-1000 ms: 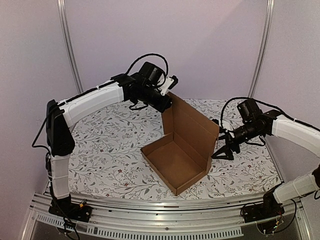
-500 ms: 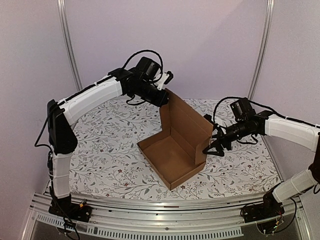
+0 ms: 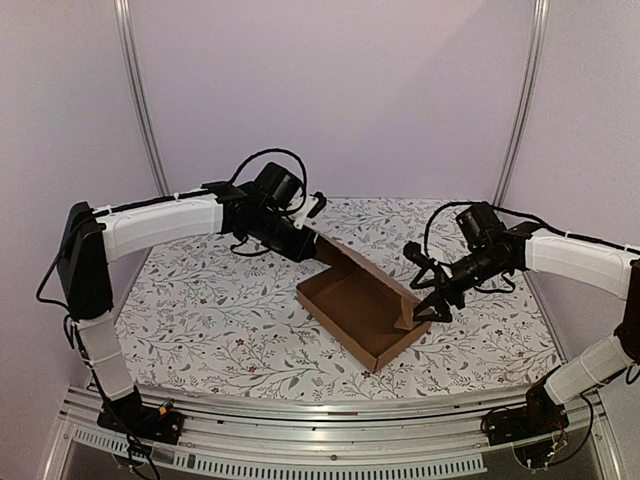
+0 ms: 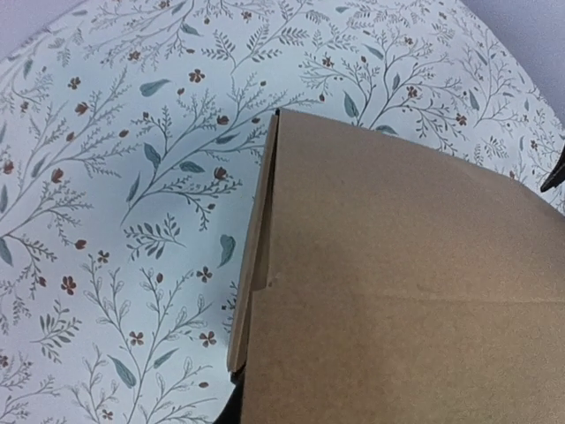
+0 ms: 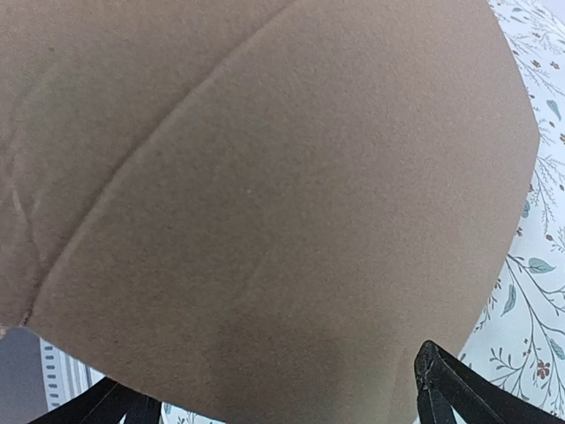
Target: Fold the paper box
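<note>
Paper box (image 3: 362,312) sits mid-table on the floral cloth (image 3: 215,315), tray open upward, one corner pointing at the near edge. The big rear panel leans low over the tray's far side.

Left gripper (image 3: 312,246) is at that panel's far-left corner, touching the cardboard. In the left wrist view the brown panel (image 4: 397,291) fills the lower right and hides the fingers, so I can't tell whether they are open or clamped.

Right gripper (image 3: 428,304) is at the box's right corner, against the small side flap (image 3: 406,316) that stands up there. In the right wrist view its fingers (image 5: 463,389) are spread wide at the bottom corners, with a creased cardboard face (image 5: 265,203) filling nearly the whole frame just beyond them. It is open and isn't pinching anything.
</note>
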